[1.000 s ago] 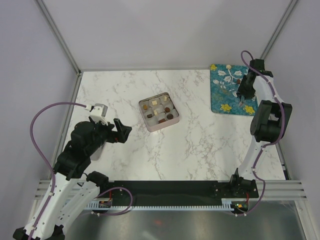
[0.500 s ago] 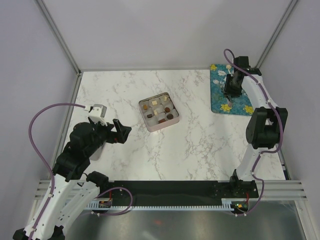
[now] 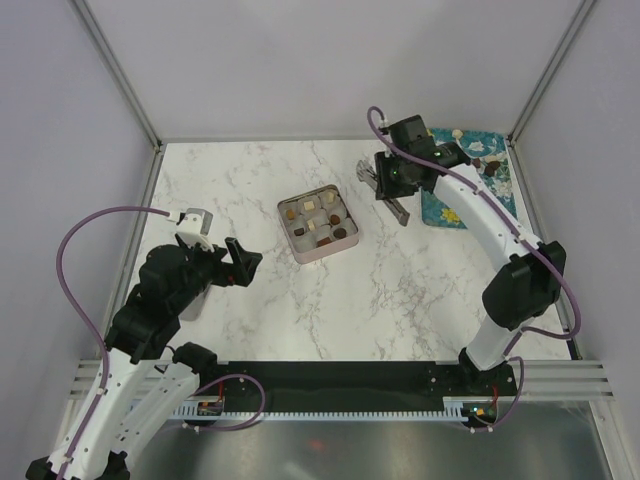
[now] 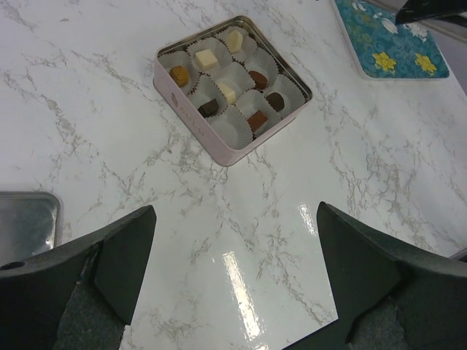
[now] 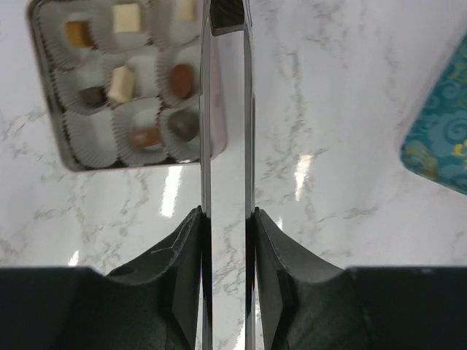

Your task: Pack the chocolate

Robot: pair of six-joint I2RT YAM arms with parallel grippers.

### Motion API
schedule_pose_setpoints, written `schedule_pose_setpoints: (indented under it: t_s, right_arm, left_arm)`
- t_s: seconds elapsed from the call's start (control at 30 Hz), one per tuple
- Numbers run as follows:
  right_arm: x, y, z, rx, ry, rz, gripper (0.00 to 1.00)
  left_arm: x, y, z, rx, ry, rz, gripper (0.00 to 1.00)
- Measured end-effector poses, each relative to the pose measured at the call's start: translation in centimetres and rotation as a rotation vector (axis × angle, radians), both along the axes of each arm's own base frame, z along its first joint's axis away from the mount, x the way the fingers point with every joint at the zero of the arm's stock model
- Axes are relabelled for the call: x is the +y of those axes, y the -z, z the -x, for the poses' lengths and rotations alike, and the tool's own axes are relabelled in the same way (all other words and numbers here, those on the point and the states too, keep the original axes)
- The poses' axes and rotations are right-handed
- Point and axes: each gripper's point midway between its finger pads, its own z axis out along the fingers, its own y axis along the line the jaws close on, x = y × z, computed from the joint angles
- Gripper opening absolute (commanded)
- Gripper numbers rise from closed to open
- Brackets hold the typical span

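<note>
The pink tin (image 3: 300, 248) sits mid-table, its paper cups holding several chocolate pieces (image 3: 318, 222). More chocolate (image 3: 480, 163) lies on the blue flowered mat (image 3: 450, 212) at the back right. My right gripper (image 3: 387, 185) hovers between mat and tin, shut on the long metal tongs (image 5: 205, 109). In the right wrist view the tongs' tips pinch a dark chocolate piece (image 5: 226, 13) just off the tin's (image 5: 49, 95) right edge. My left gripper (image 3: 240, 262) hangs open at the near left, nothing between its fingers (image 4: 124, 248); the tin (image 4: 191, 103) lies ahead of it.
A flat metal lid (image 4: 25, 219) lies on the table beside the left arm. The blue mat's corner (image 5: 438, 146) shows to the right of the tongs. Frame posts and grey walls bound the marble table (image 3: 400, 290).
My right arm has swung left from over the blue mat to the space between mat and tin, carrying the tongs. The left arm has not moved.
</note>
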Motion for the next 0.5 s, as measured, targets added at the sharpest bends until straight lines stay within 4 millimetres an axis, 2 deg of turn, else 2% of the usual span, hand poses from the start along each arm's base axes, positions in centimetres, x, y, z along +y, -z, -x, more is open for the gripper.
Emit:
schedule_pose_setpoints:
  t_s: [0.13,0.23,0.33,0.5]
  right_arm:
    - [5.6,-0.3,3.1,-0.003,-0.129,-0.019,0.38]
    - [8.7,0.5,5.5,0.017,-0.202,-0.022,0.38]
    - [10.6,1.4,7.5,0.042,-0.245,-0.02,0.38]
    - [12.8,2.1,9.7,0.054,-0.288,-0.017,0.38]
  left_arm:
    - [0.1,0.0,0.0,-0.001,-0.003,-0.001,1.0]
    - [0.2,-0.1,0.0,-0.004,-0.008,-0.001,1.0]
    - [0.2,-0.1,0.0,-0.005,-0.009,-0.001,1.0]
    - [0.2,-0.1,0.0,-0.005,-0.009,-0.001,1.0]
